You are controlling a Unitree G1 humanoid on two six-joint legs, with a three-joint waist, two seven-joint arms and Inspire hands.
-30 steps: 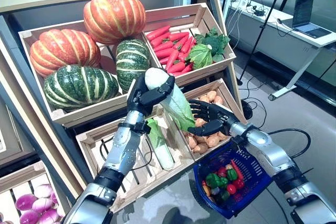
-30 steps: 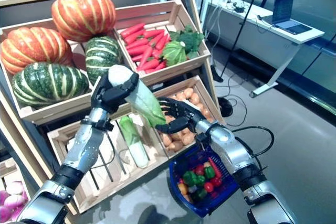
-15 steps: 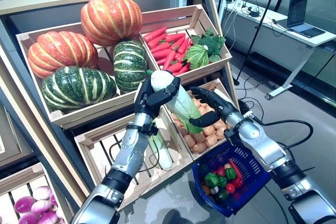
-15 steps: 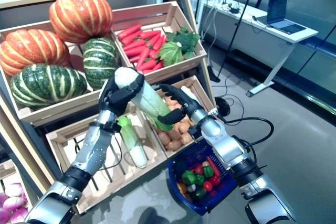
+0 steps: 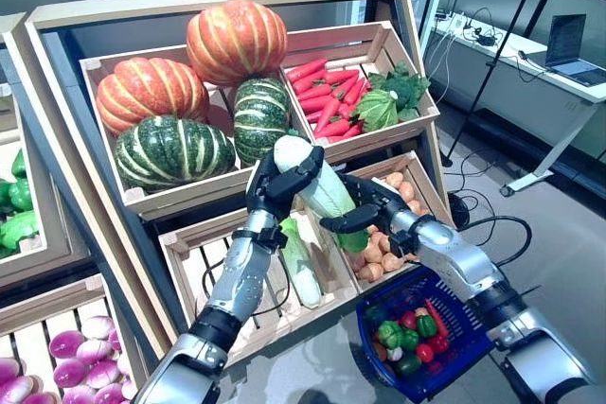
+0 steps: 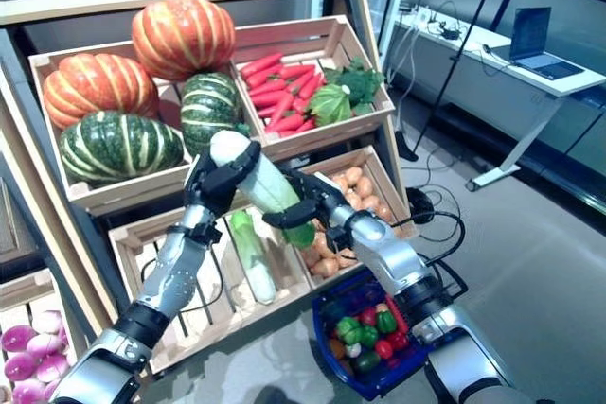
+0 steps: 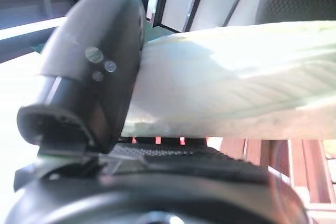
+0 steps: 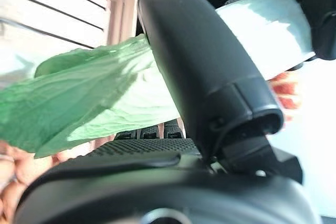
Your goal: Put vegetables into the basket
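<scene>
Wooden display rack [image 5: 57, 21] w/ crates: pumpkins [image 5: 238, 40] up top, red carrots [image 5: 327, 101] beside, potatoes [image 5: 379, 257] lower. Blue basket [image 5: 445, 371] hangs below right arm, veg inside. Napa cabbage [image 5: 317, 186] held in air over crates; left hand [image 5: 276, 177] clamped on white end, right hand [image 5: 365, 215] open at leafy end.

Slanted wooden stand [image 5: 76, 186], crates [image 5: 379, 40] of pumpkins [image 5: 237, 40], carrots [image 5: 327, 101], potatoes [image 5: 383, 257], cabbage [image 5: 303, 267]

Left hand [image 5: 280, 180] covering the cabbage's [image 5: 324, 192] white end, right thumb crossing near its leafy tip, basket [image 5: 464, 352] running partly behind the right arm
</scene>
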